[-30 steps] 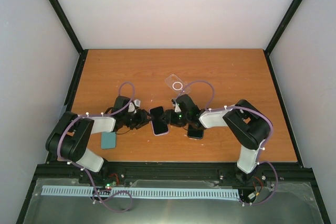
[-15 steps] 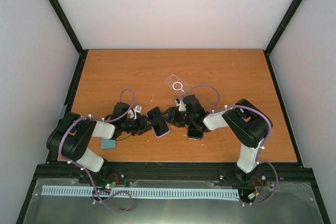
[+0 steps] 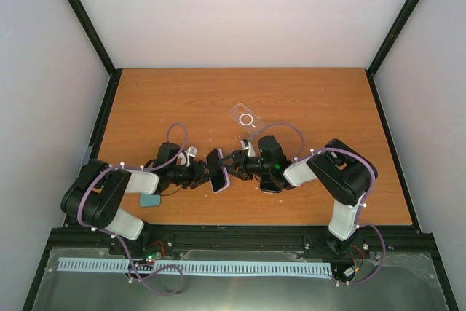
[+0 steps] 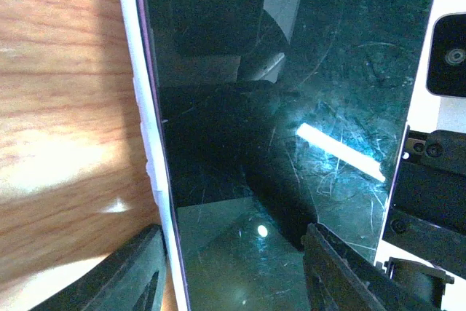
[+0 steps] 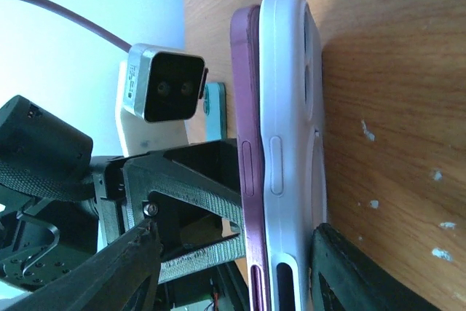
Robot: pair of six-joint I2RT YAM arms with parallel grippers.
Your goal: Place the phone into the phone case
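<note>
Both engaged: left gripper (image 4: 234, 232) faces phone (image 4: 291, 107); right gripper (image 5: 234, 229) straddles, wide.

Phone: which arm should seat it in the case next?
Probably right. Right gripper straddles phone and case edge-on, so closing could squeeze them together; left gripper only faces the screen.

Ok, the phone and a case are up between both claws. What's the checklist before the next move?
1. Phone lined up with white case: ok, long edges run parallel and touch.
2. Phone fully seated: not ok, its purple edge stands proud of the case.
3. Right claw placed to squeeze: ok, open, one finger on each side of the pair.
4. Left claw grip on the phone: cannot tell.
5. Clear case out of the way: ok, it lies apart on the table.
</note>
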